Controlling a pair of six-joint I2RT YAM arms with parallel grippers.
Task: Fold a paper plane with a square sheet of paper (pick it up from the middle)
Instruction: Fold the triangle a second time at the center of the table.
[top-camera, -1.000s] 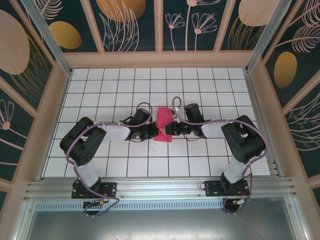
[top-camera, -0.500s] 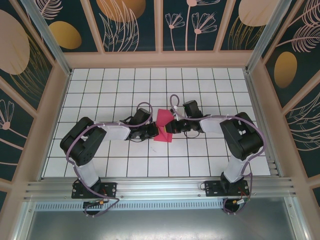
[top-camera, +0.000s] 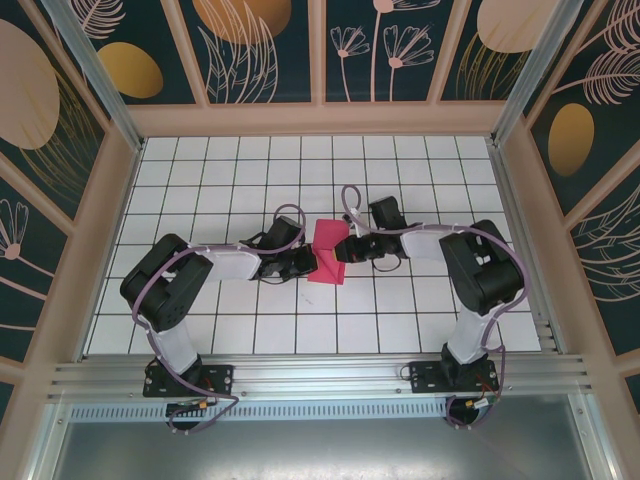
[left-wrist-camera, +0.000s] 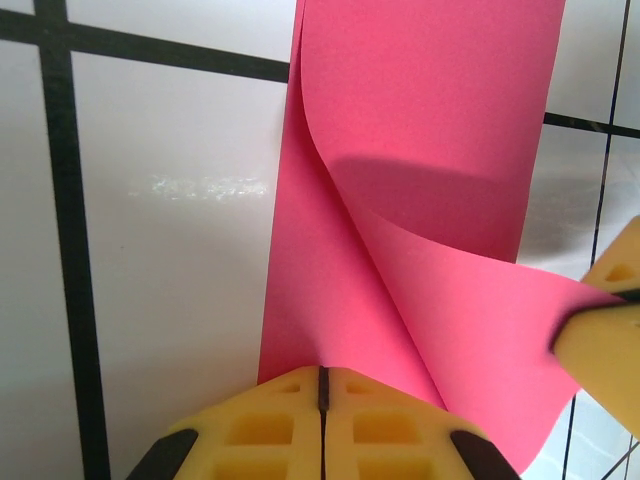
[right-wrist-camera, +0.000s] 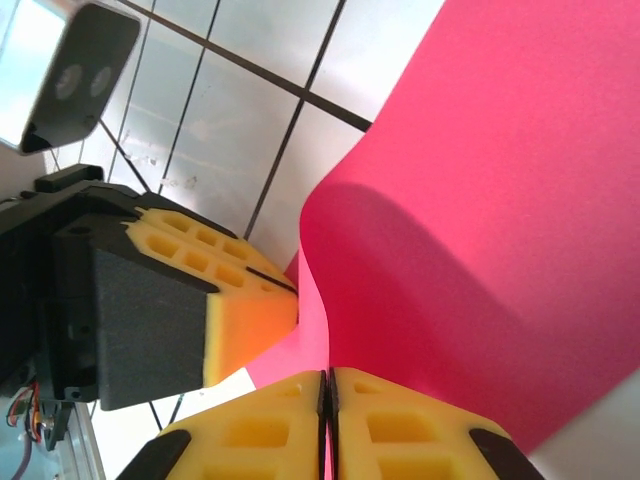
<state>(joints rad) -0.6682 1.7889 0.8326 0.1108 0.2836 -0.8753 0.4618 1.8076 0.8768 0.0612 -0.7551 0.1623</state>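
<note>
The square sheet of paper (top-camera: 326, 240) is magenta-pink and lies mid-table, one layer flat and one flap curling up over it (left-wrist-camera: 450, 290). My left gripper (top-camera: 307, 263) is shut, and its yellow tips (left-wrist-camera: 322, 372) rest on the left edge of the flat layer. My right gripper (top-camera: 341, 250) is nearly shut on the raised flap's edge (right-wrist-camera: 329, 375), with pink showing between its pads. In the right wrist view the sheet (right-wrist-camera: 500, 200) bends up in a smooth curve, and the left gripper's fingers (right-wrist-camera: 240, 300) touch it just left of mine. No paper plane shape shows.
The white grid-tiled table (top-camera: 200, 190) is walled by a wooden frame with patterned panels (top-camera: 260, 40). An aluminium rail (top-camera: 320, 380) runs along the near edge by the arm bases. Both forearms lie low across the table's middle row.
My right gripper has shifted slightly toward the back and right with the flap, curling it further over the flat layer. The left gripper has stayed put.
</note>
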